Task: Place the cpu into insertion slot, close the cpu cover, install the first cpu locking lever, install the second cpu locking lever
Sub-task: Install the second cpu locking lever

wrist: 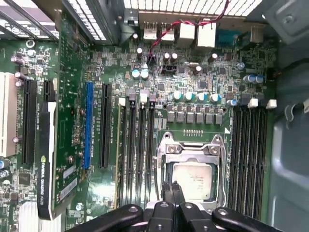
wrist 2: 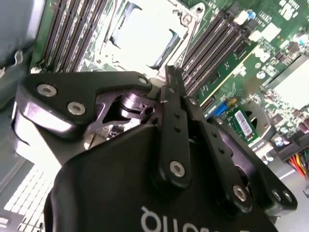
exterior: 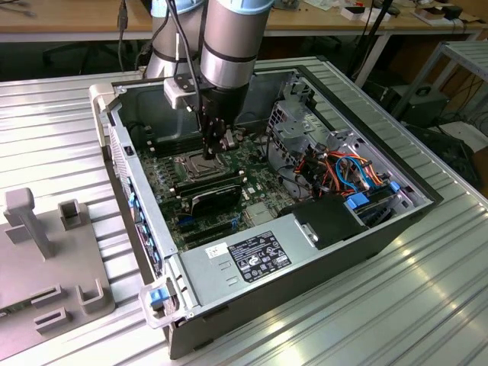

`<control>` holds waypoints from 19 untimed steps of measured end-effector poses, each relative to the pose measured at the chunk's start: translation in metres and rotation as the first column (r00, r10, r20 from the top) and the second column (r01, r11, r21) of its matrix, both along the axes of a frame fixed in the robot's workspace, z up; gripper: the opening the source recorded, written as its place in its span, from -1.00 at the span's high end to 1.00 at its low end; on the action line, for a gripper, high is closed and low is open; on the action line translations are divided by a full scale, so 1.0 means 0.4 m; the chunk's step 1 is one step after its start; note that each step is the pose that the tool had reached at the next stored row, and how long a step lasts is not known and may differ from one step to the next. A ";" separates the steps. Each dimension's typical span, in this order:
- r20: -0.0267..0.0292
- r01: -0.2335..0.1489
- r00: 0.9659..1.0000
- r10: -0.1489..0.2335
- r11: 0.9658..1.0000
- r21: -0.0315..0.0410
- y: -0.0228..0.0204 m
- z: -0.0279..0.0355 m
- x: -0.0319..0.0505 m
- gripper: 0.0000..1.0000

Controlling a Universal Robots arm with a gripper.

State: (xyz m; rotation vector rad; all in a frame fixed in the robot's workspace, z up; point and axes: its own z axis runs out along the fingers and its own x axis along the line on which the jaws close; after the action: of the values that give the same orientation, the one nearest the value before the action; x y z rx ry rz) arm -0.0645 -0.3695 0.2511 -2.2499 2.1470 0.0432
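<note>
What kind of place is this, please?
Probably a robotics lab or test workshop. An open computer case lies on a ribbed metal table, wooden benches with cables stand behind, and the gripper hangs above the insertion slot, where the cpu sits.

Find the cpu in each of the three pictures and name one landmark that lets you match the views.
Exterior view: the cpu sits in its socket on the green board, just below the gripper.
First wrist view: the silver square lies inside the metal frame, close beside the gripper.
Second wrist view: a bright square beyond the gripper.
Shared landmark: the long black memory slots flanking the socket.
</note>
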 end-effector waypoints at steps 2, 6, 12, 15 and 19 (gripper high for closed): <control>0.000 0.000 1.000 0.000 1.000 0.000 -0.003 0.000 -0.004 0.79; -0.005 0.000 1.000 0.000 1.000 -0.001 -0.006 0.001 -0.007 0.79; -0.013 0.000 1.000 0.000 1.000 -0.001 -0.016 0.001 -0.021 0.79; -0.014 -0.001 1.000 0.001 1.000 0.000 -0.022 0.001 -0.028 0.79; -0.014 -0.002 1.000 0.002 1.000 0.015 -0.035 0.001 -0.040 0.79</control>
State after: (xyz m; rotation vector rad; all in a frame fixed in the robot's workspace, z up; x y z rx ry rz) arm -0.0805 -0.3836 0.2516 -2.2497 2.1439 0.0752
